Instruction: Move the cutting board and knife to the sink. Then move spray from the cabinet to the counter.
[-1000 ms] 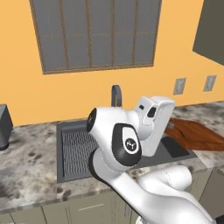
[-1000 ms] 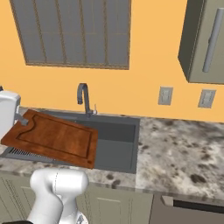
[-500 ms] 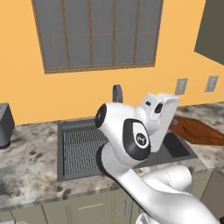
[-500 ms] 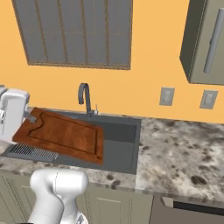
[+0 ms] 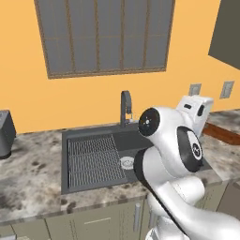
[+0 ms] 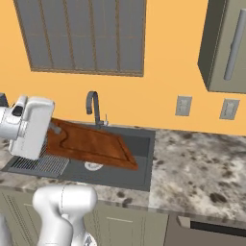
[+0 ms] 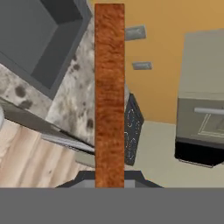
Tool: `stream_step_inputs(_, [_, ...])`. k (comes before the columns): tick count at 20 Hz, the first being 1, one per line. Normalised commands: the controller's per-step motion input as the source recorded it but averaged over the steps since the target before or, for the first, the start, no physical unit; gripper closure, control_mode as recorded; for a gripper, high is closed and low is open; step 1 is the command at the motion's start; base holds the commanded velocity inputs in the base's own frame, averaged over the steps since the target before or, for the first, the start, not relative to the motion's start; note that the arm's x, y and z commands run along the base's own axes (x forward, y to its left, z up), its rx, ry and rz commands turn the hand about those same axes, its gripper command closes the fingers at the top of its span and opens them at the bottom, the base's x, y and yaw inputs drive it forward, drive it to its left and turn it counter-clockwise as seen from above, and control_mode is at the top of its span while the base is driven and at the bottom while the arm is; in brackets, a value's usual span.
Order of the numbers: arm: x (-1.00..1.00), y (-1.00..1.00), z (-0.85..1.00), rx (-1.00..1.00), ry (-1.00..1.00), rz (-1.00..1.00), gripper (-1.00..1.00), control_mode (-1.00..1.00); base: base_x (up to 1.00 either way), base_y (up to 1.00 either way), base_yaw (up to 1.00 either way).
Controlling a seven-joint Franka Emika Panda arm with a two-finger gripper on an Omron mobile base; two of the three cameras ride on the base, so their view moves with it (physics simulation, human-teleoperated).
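- Swinging right across the frame over the last second, my gripper (image 6: 48,137) has carried the cutting board (image 6: 91,144) further over the sink (image 6: 139,168).
- Jaws clamp its short edge; the board hangs tilted above the basin, centre-left.
- Next, I judge, lowering it in; knife and spray remain.

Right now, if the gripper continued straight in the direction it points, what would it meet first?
The gripper is shut on the cutting board, which runs out along that line. Past the board's far end, it would probably meet the speckled counter right of the sink first, though depth there is unclear.
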Motion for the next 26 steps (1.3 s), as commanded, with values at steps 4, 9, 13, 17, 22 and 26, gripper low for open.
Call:
stream_step_inputs(4, [-0.01, -0.67, 0.0, 0.03, -0.04, 0.44, 1.0, -1.0, 0.0, 0.0, 0.0])
stream_step_inputs(9, [-0.01, -0.56, 0.0, 0.01, -0.06, 0.51, 1.0, -1.0, 0.0, 0.0, 0.0])
stream_step_inputs(13, [0.01, -0.41, 0.0, 0.01, -0.01, 0.55, 1.0, -1.0, 0.0, 0.0, 0.0])
stream_step_inputs(17, [0.03, -0.34, 0.0, 0.04, 0.0, 0.54, 1.0, -1.0, 0.0, 0.0, 0.0])
stream_step_inputs(22, [0.0, -0.29, 0.0, 0.04, 0.0, 0.55, 1.0, -1.0, 0.0, 0.0, 0.0])
stream_step_inputs(26, [0.28, -0.31, -0.11, 0.07, 0.01, 0.52, 1.0, -1.0, 0.0, 0.0, 0.0])
